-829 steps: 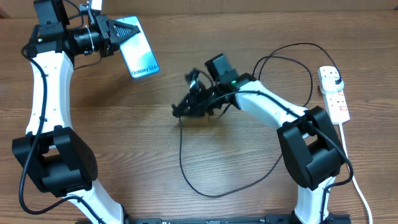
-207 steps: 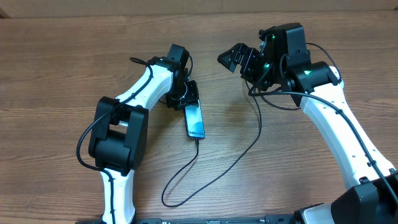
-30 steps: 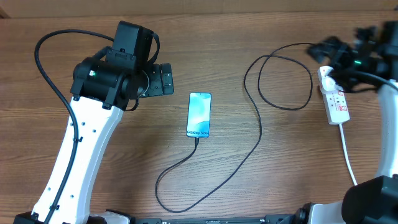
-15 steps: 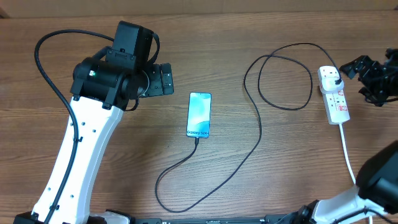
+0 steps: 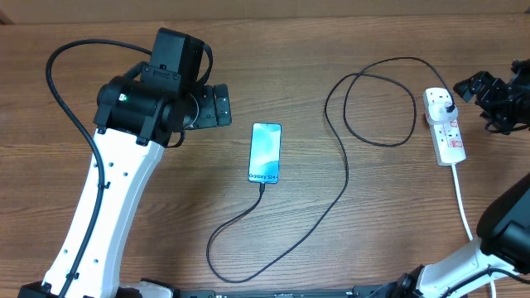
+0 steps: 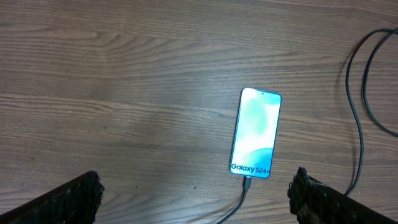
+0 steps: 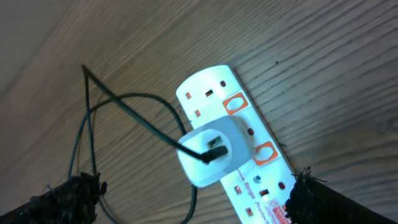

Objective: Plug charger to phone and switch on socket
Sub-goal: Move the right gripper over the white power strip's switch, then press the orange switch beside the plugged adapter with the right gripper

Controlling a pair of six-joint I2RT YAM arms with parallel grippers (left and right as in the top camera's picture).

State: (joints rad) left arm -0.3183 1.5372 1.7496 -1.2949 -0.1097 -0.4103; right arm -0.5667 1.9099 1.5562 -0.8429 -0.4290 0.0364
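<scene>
Hovering beside the socket (image 5: 448,132), switch press seemingly not yet made.
Right fingers (image 7: 314,199) are hanging wide apart and gripping nothing, just beside the strip near the right edge of the tabletop (image 5: 331,33); left fingers (image 6: 68,199) are gaping equally empty above the phone (image 6: 255,133), which is lying mid-tabletop. A press is risking the wrong red-marked switch (image 7: 235,103), since two are flanking the white plug block (image 7: 214,152), and a finger clipping that block could be loosening it. An off-centre push may be sliding the light strip, tugging the charger (image 5: 347,170) out at the phone's lower end. The socket is lying flat, white and elongated, its white cord (image 5: 462,203) trailing toward the near edge; whether any switch is on, I cannot tell.
</scene>
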